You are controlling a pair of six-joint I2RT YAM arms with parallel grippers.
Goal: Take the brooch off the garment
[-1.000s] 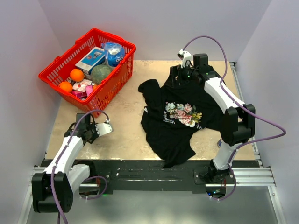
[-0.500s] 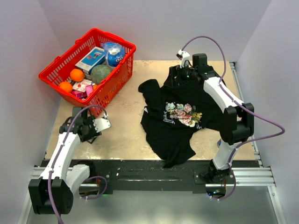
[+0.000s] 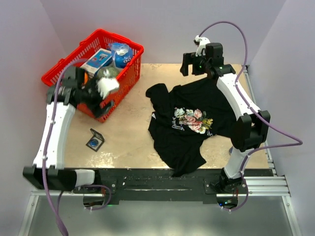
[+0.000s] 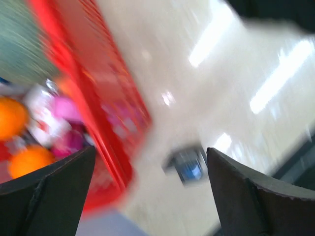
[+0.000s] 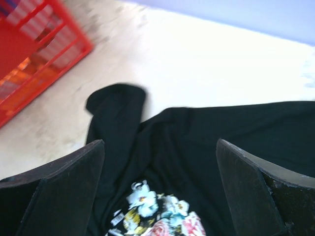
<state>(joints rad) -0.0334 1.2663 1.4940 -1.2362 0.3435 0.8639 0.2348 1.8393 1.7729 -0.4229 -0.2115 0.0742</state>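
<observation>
The small round blue brooch (image 3: 93, 142) lies on the pale stone-look tabletop (image 3: 128, 132) at about 8 o'clock in the overhead view. It appears to sit inside a small dark square backing (image 3: 97, 138), though it is too small to be sure. It is well apart from the black short-sleeved T-shirt garment (image 3: 182, 147), which is spread crumpled toward 3 o'clock with its pink, white and green floral print (image 3: 193, 119) facing up. Judging by that gap, the brooch is off the fabric and the task looks close to finished. The left gripper (image 4: 151, 152) hangs above the near wall of the red plastic basket (image 3: 125, 78) at 10 o'clock. Its fingers are spread wide with nothing between them, and its wrist view is badly motion-blurred. The brooch shows there only as a blue-grey smear on the tabletop below. The right gripper (image 5: 160, 147) is raised over the collar end of the garment at 1 o'clock, its jaws likewise parted and empty. The brooch is probably light, hard and rigid, and it lies flat. A further pick would best pinch it across its rim, or by an edge of the backing, with the fingertips brought right down to the surface. It may skid on the smooth top, and any pin on its underside could snag. The garment is soft and limp, so it would bunch and drag rather than lift cleanly.
</observation>
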